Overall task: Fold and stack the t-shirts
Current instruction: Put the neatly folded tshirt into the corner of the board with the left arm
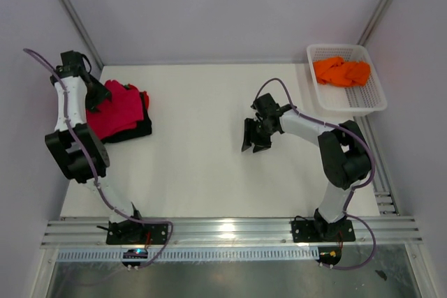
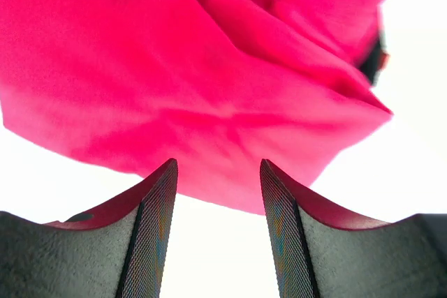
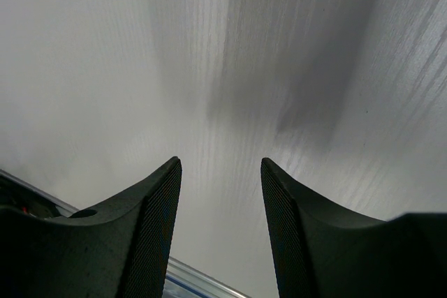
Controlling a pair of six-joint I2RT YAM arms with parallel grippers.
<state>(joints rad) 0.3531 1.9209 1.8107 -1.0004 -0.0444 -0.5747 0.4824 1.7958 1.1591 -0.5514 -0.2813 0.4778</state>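
Left gripper [image 2: 218, 165], jaws apart, faces folded crimson cloth t-shirt [image 2: 209, 68] at 9 o'clock, apparently for stack adjustment; right gripper [image 3: 220, 162], also apart, hangs clear.

Far left on the desk [image 1: 202, 179], a red t-shirt [image 1: 126, 109] lies folded on a black t-shirt [image 1: 140, 129], the left pincer [image 1: 96, 102] at its left edge. The right pincer [image 1: 255, 146] hangs mid-desk, jaws apart. An orange t-shirt [image 1: 342, 71] sits in the far-right white basket [image 1: 370, 99].

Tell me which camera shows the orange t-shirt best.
The top external view: the orange t-shirt lies crumpled in the white basket at the far right. The left wrist view shows a red t-shirt, the right wrist view bare table; neither shows it.
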